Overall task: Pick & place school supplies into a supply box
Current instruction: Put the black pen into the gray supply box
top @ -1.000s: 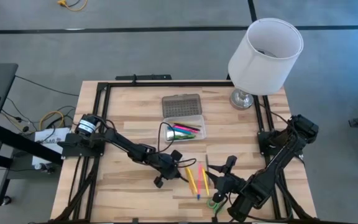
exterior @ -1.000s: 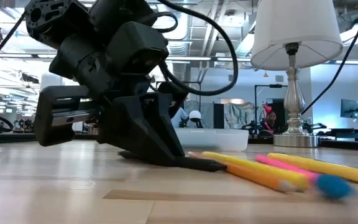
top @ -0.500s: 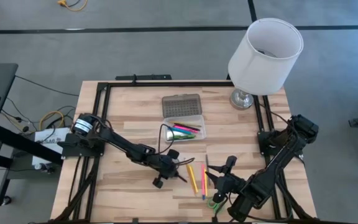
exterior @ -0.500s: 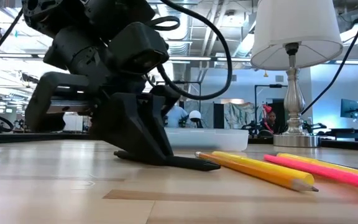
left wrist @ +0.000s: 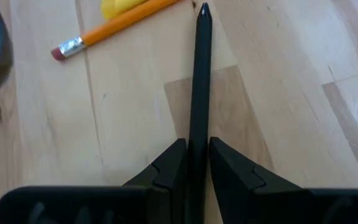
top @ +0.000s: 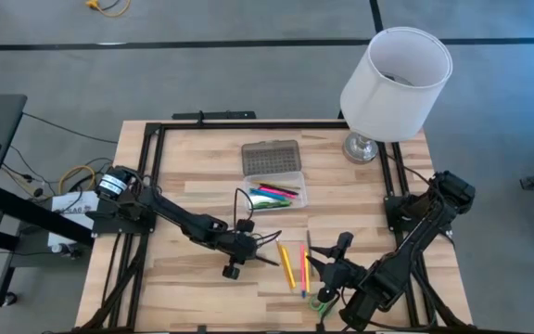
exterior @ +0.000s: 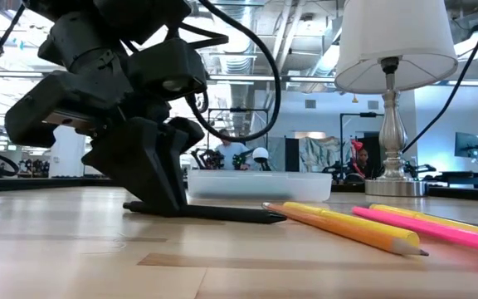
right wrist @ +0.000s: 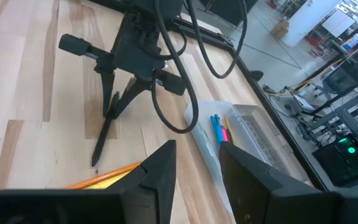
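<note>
Overhead, item by item: table (top: 184,167), pale wood, black frame. Supply box (top: 274,189), clear, at the table's middle toward the far side, its dotted grey lid (top: 271,156) folded open on the far side; pink, green and blue pens lie inside. White lamp (top: 393,76) at the far right corner. Left gripper (top: 251,253) low over the wood near of the box, part open around a dark pen (top: 269,258) whose free end points right toward the loose supplies. Orange pencil (top: 285,264) and a pink-and-yellow pair of pens (top: 304,267) lie side by side just right of that pen. Green-handled scissors (top: 321,299) at the near edge, partly under the right arm. Right gripper (top: 320,253) near the right of the loose pens, fingers apart, holding nothing

Table-level view: left gripper (exterior: 160,195) with fingertips down at the wood; dark pen (exterior: 222,213) lying flat, its end under the fingertips. Orange pencil (exterior: 347,228) and pink pen (exterior: 430,228) to the right, closer to the camera. Supply box (exterior: 260,184) behind; lamp (exterior: 392,91) at far right

Left wrist view: fingers (left wrist: 166,171) on either side of the dark pen (left wrist: 201,87); orange pencil (left wrist: 114,28), eraser end visible, beyond

Right wrist view: own fingers (right wrist: 157,171) spread with bare wood between; left gripper (right wrist: 112,106) farther off, straddling the dark pen (right wrist: 104,137); supply box (right wrist: 222,140) with coloured pens beside it
</note>
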### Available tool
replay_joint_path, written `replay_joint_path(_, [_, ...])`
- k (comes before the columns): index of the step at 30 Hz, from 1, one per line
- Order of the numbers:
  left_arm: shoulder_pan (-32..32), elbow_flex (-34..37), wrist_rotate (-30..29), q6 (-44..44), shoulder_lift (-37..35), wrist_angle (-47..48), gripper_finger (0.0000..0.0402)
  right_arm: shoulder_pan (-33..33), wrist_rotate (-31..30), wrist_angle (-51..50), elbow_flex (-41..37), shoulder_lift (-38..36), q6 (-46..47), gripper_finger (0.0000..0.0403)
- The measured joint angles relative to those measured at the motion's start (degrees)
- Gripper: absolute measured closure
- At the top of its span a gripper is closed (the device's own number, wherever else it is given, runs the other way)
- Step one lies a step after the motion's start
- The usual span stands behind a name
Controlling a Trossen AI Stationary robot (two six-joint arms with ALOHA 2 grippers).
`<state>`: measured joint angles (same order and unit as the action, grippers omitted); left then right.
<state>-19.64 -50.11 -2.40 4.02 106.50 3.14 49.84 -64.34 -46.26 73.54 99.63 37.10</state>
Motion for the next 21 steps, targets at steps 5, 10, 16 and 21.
replay_joint_path(5, [-0.4, 0.1, 0.0, -3.2, 0.0, -1.0, 0.0333, -0.1, 0.0, 0.0, 0.0, 0.0, 0.0, 0.0285])
replay_joint_path(10, [-0.5, 0.4, 0.1, -7.1, 0.0, -3.2, 0.0333, -0.1, 0.0, 0.0, 0.0, 0.0, 0.0, 0.0285])
replay_joint_path(16, [-0.5, 0.5, 0.2, -7.8, 0.1, -3.8, 0.0333, -0.1, 0.0, 0.0, 0.0, 0.0, 0.0, 0.0285])
replay_joint_path(21, [-0.5, 0.5, 0.2, -7.9, 0.1, -4.4, 0.0314, -0.1, 0.0, 0.0, 0.0, 0.0, 0.0, 0.0285])
